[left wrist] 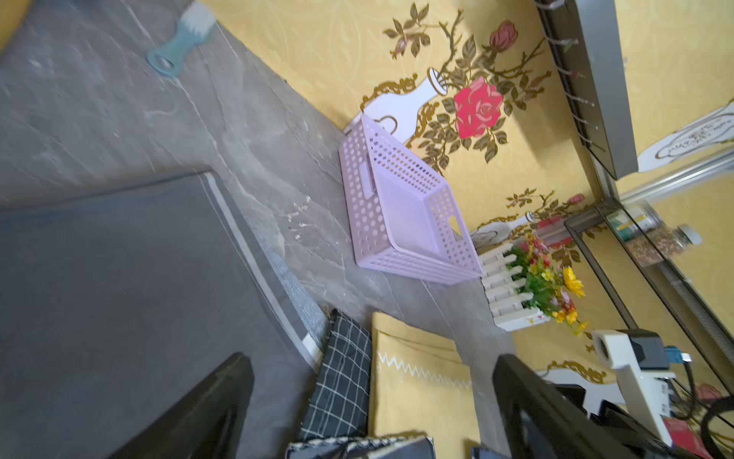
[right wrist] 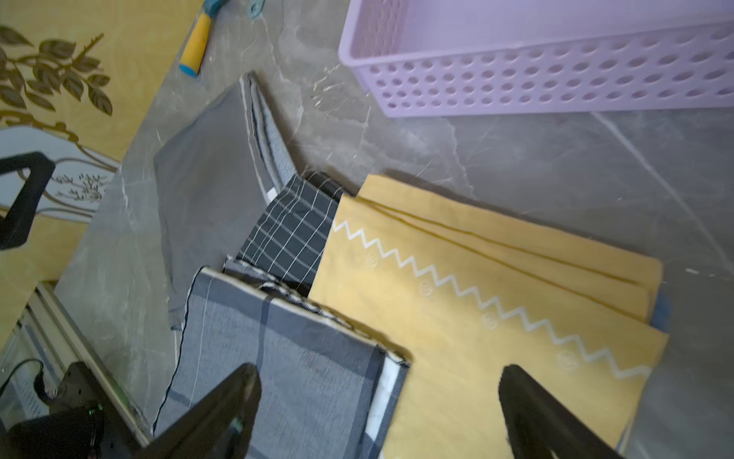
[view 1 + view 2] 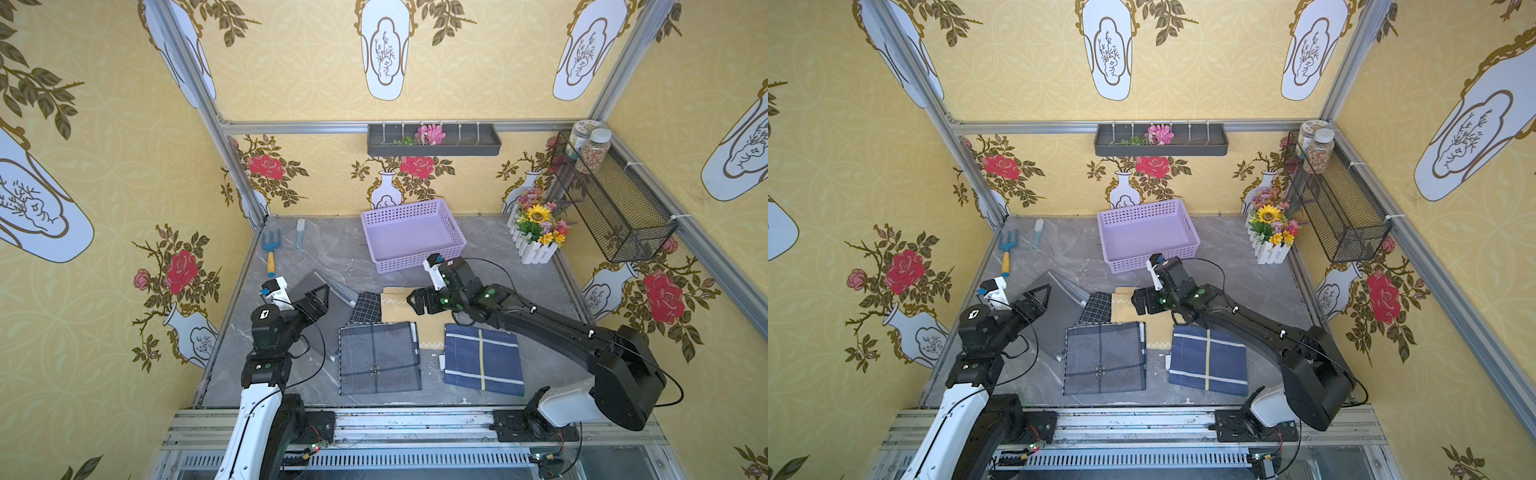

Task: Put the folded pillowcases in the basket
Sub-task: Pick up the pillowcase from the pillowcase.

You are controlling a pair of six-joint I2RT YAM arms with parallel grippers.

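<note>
Pillowcases, folded, five in all, lie clustered on the tabletop in front of the basket. None is in it yet, and the frames do not settle which one is meant.

Left to right:
- The plain grey pillowcase is the largest and sits skewed, one pale-striped edge toward the basket. The left end effector hovers over it, jaws spread wide and empty.
- The black grid-check pillowcase is small and partly tucked under its neighbours.
- The grey plaid pillowcase is a flat, neat square nearest the robot. Its far edge overlaps the grid-check one and the yellow one.
- The yellow pillowcase carries white zigzag trim with layered fold edges showing. Its long axis appears to run from the robot toward the basket. The right end effector hovers above its far half, fingers parted with nothing between them. In the right wrist view one finger hangs over the plaid and the other over the yellow.
- The navy pillowcase has a yellow and white cross stripe and lies flat under the right forearm.

Key relation: the basket stands beyond the cluster toward the back wall, empty, its near wall just past the right wrist. The right arm is the nearer one to it.

Judgement: yellow is the likely pick. The plaid overlap may drag along when it lifts, and thin layers could splay unless pinched at the folded edge.
</note>
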